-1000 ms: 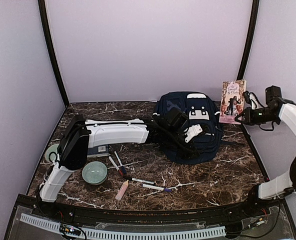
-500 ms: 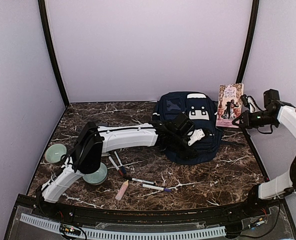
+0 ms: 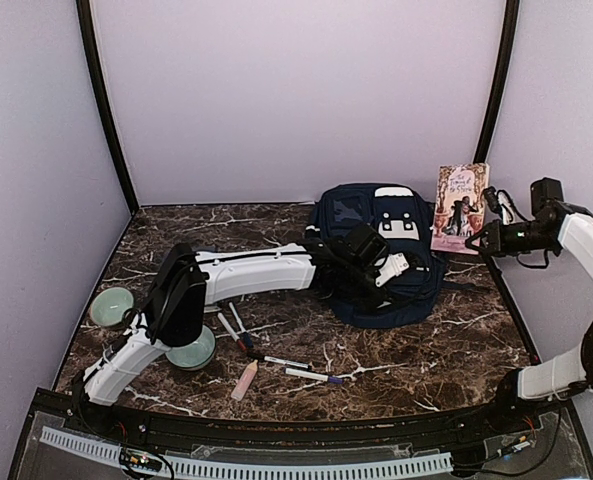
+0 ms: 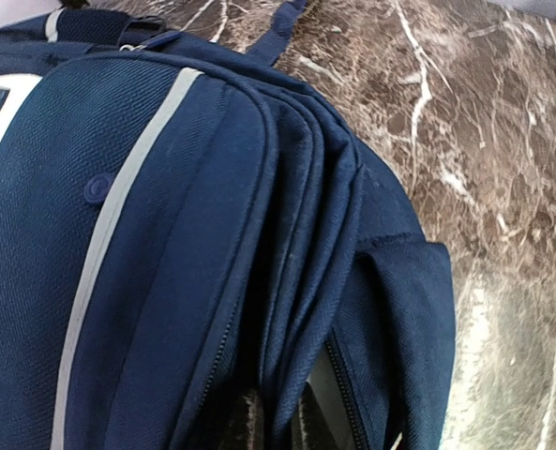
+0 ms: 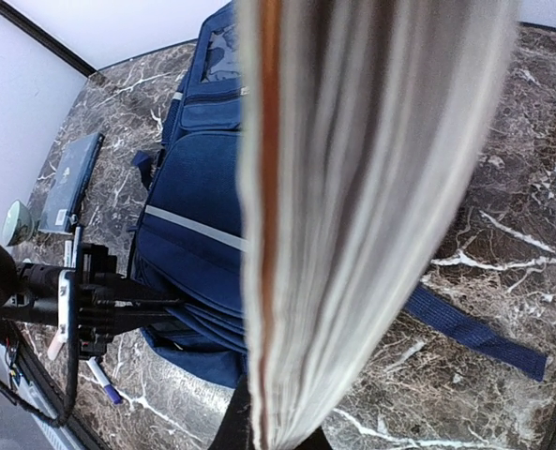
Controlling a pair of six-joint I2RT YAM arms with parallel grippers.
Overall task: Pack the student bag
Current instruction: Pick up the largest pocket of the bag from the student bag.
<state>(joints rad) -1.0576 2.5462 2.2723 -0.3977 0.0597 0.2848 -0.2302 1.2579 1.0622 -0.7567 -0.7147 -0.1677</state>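
The marble desk [image 3: 426,340] carries everything. The student bag [image 3: 361,215] lies at its back middle, and its dark opening seam faces my left arm.

My right end effector [image 3: 488,236] is clamped on a pink-covered book [image 3: 459,205]. It holds the book upright in the air just beside the bag's right side. My left end effector [image 3: 396,268] is closed tight at the bag's near edge. As far as I can judge it is pinching a fold of fabric by the zip, though my left wrist view shows only the tips of the fingers.

The main risk is that the mouth is barely parted. If I bring the book across now, its corner is likely to catch on the layered seams. If my pinch is on the outer pocket and not the main flap, lifting opens the wrong compartment. A thin bite of fabric could also slip free and let the bag slump.

Near the front, loose markers [image 3: 314,377] lie where a low sweep of my left arm could scatter them.
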